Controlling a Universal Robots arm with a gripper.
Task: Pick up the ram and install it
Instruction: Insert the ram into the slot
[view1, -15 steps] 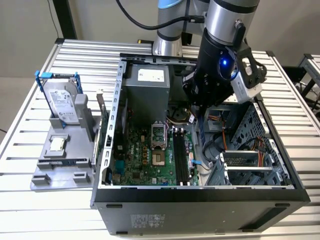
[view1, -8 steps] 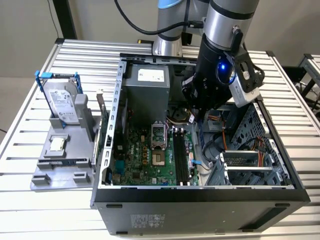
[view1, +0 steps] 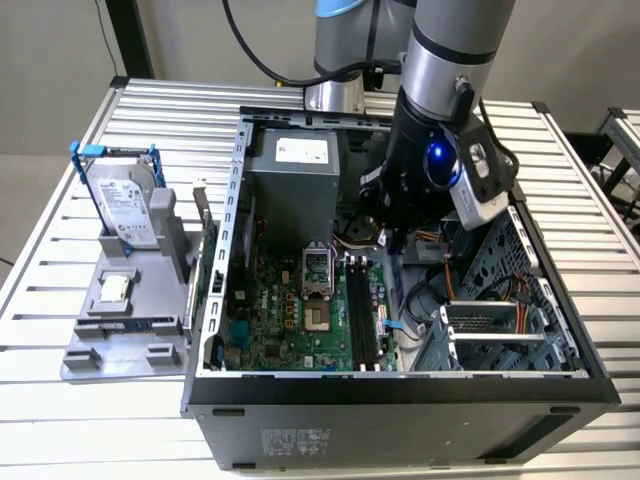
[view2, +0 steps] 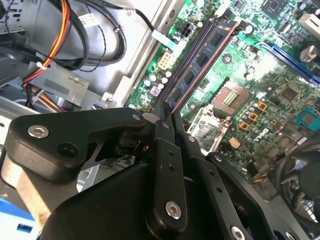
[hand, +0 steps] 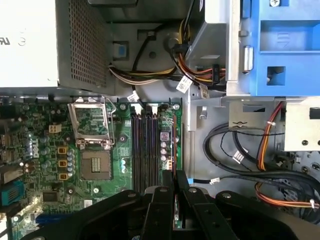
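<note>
The ram (view2: 202, 60) is a thin dark strip with black chips and an orange-lined edge. It reaches out from between my fingertips over the green motherboard (view1: 290, 320). In the first wrist view the ram (hand: 173, 145) shows edge-on, just beside the row of black slots (hand: 145, 150). I cannot tell whether it touches the board. My gripper (view2: 167, 112) is shut on the ram's near part, as the gripper (hand: 175, 175) also shows in the first wrist view. In the exterior view the gripper (view1: 388, 240) hangs inside the open computer case, above the far end of the slots (view1: 362, 320).
The power supply (view1: 295, 170) stands at the back of the case and the open processor socket (hand: 95, 145) lies beside the slots. Cable bundles (hand: 240, 150) and the drive cage (view1: 500, 330) crowd the other side. A grey fixture (view1: 90, 350) outside holds a hard drive (view1: 125, 205) and a small square chip (view1: 113, 288).
</note>
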